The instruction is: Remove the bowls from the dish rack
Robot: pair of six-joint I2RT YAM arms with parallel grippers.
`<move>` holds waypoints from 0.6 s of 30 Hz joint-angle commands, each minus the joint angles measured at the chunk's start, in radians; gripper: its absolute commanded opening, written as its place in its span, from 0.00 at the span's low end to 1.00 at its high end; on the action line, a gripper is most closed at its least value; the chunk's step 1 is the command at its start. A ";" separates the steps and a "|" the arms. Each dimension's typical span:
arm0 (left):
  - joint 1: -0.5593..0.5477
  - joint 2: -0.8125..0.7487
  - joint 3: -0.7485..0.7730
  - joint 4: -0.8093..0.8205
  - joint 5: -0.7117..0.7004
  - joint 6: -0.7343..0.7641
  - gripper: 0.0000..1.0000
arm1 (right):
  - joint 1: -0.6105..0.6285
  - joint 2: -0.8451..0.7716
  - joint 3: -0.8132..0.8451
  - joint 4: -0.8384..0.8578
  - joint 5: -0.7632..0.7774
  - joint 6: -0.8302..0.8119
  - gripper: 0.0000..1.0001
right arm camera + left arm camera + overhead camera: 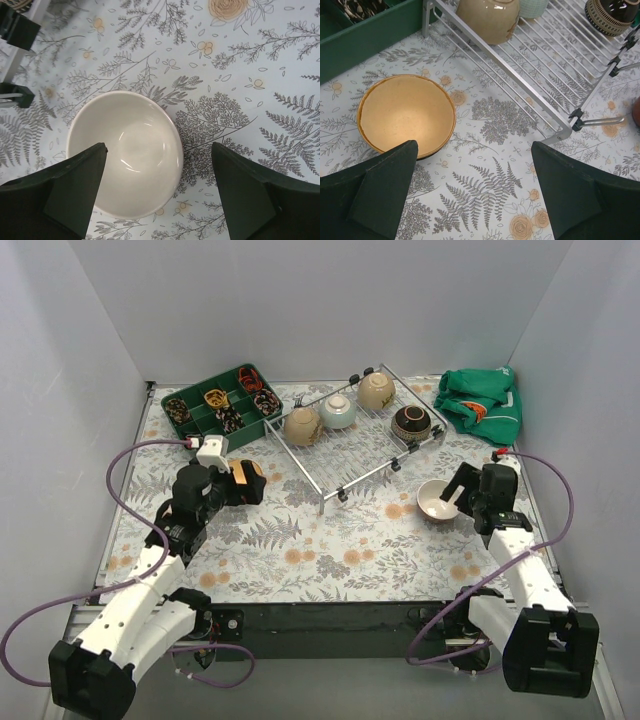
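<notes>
The silver wire dish rack stands at the back middle and holds a tan bowl, a mint-green bowl, another tan bowl and a dark brown bowl. A tan bowl with a yellow inside sits upright on the table left of the rack. My left gripper is open just above and beside it, empty. A bowl with a white inside and a reddish outside sits right of the rack. My right gripper is open over its near rim, empty.
A green compartmented tray with small items stands at the back left, close to the rack. A green cloth lies at the back right. White walls close in the floral-patterned table on three sides.
</notes>
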 commanded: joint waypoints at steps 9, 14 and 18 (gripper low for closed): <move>-0.043 0.272 0.268 -0.094 -0.128 0.049 0.98 | 0.077 -0.253 0.047 -0.027 -0.051 -0.056 0.99; -0.139 0.497 0.490 -0.164 -0.261 0.116 0.98 | 0.142 -0.333 0.041 -0.012 -0.043 -0.102 0.98; -0.221 0.680 0.651 -0.206 -0.387 0.241 0.98 | 0.199 -0.376 0.034 -0.005 -0.042 -0.121 0.98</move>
